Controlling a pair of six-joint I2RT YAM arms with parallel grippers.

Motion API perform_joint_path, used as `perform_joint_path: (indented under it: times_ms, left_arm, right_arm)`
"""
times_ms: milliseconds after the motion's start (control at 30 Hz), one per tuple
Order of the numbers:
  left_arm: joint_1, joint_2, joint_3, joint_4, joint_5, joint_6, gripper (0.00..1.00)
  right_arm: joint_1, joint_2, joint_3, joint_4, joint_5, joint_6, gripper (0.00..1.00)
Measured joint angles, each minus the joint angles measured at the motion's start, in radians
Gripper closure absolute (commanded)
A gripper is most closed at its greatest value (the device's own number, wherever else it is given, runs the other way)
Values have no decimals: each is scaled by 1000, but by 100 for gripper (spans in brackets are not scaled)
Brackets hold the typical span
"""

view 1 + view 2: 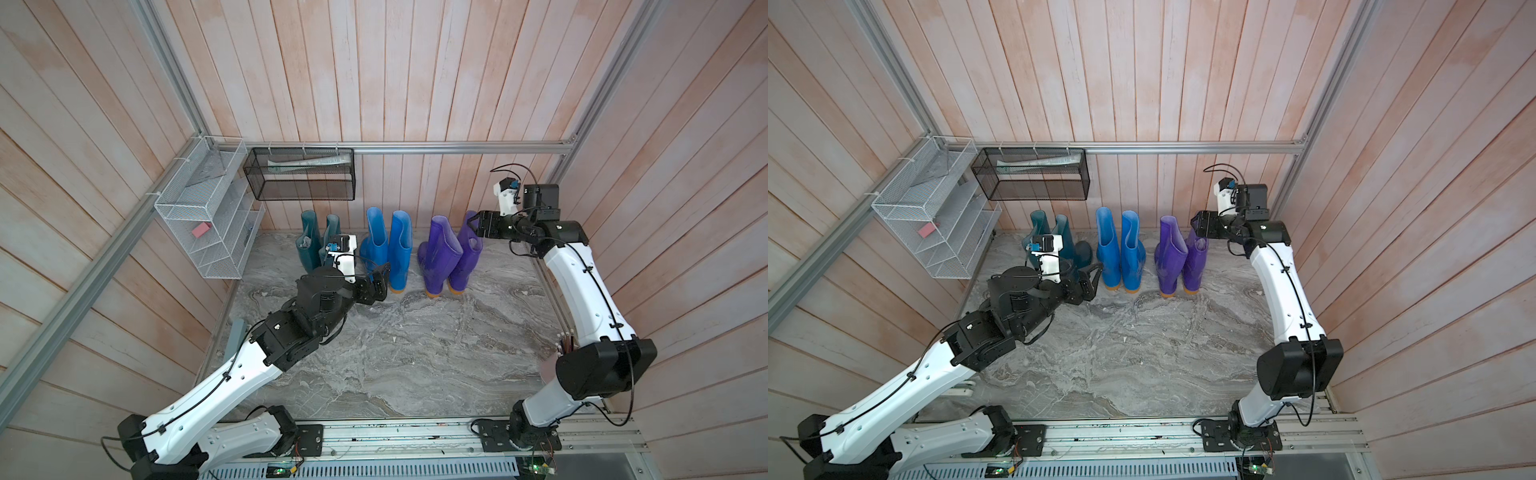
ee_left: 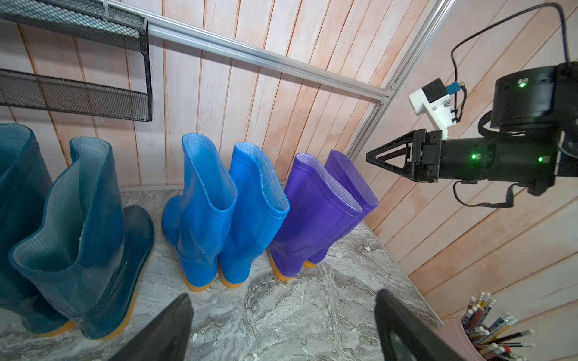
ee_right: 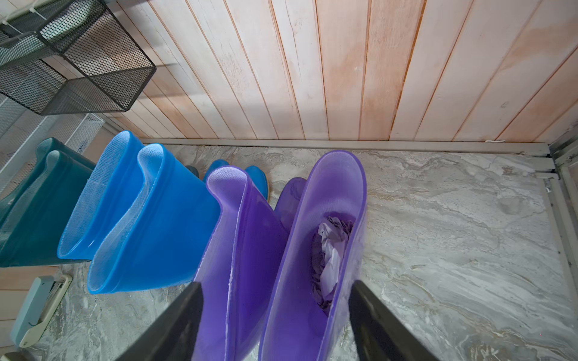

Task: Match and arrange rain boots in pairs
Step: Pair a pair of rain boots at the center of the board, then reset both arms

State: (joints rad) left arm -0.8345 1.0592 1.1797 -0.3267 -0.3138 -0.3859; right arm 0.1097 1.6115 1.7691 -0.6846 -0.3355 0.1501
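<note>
Six rain boots (image 1: 400,249) stand along the far wall (image 1: 415,187), sorted by colour: teal pair (image 2: 78,234) left, blue pair (image 1: 376,245) middle, purple pair (image 1: 442,249) right.
Both grippers parted, empty: left gripper (image 1: 384,282) beside blue heels, right gripper (image 1: 473,226) over purple tops. Pairs look matched, so nothing needs holding.

There are two teal boots (image 2: 93,225), two blue boots (image 2: 200,218) and two purple boots (image 2: 312,218). One white basket (image 1: 199,224), one black basket (image 1: 299,189), one pencil cup (image 2: 458,339).

Black mesh basket (image 1: 299,193) hangs beside white wire rack (image 1: 178,205).
</note>
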Motion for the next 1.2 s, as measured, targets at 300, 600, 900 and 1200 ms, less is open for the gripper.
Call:
perform_joint_path:
  times_ms: [300, 600, 900, 1200]
  left_arm:
    - [0, 0, 3, -1, -25, 26, 0]
    - [1, 26, 148, -107, -113, 85, 0]
    - [106, -3, 224, -152, -193, 151, 0]
    - [266, -102, 40, -111, -192, 161, 0]
  right_arm:
    - [0, -62, -114, 53, -15, 5, 12]
    - [-1, -192, -259, 145, -18, 53, 2]
    - [-37, -359, -394, 270, 82, 104, 2]
    - [-136, -505, -565, 406, 211, 111, 2]
